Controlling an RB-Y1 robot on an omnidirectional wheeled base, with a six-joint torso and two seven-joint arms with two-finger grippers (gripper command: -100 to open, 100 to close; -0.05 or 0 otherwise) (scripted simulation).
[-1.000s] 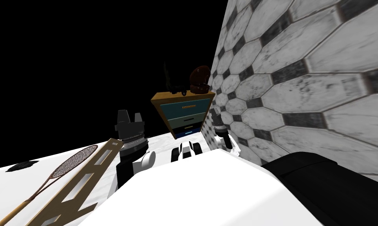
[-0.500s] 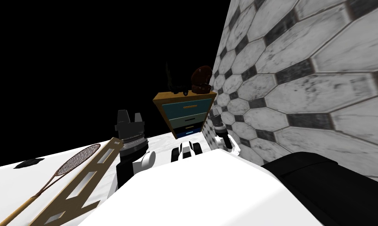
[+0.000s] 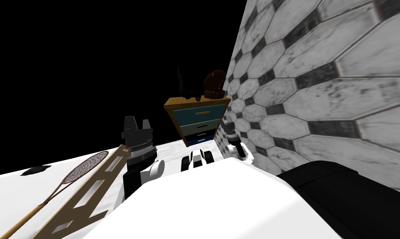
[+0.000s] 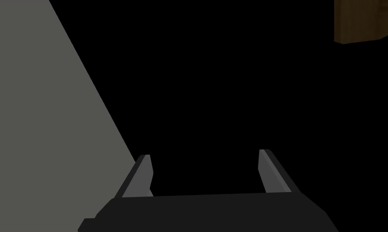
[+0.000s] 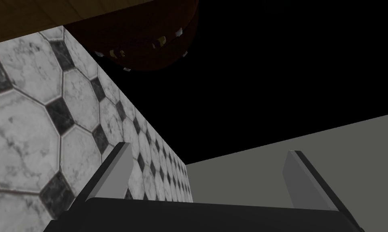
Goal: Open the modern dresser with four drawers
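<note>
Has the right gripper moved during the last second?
Yes, slightly. The right gripper has edged left toward the dresser. A second ago it stood just off the dresser's right edge; now its tip overlaps that edge.

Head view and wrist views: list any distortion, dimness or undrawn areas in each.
Head view: the wide lens splays the tiled wall toward the right corner, and the dresser leans with the camera's roll; behind it is a black area. Left wrist view: dim, black beyond the open left gripper. Right wrist view: the wall's tiles are evenly lit, with black past the open right gripper.
</note>
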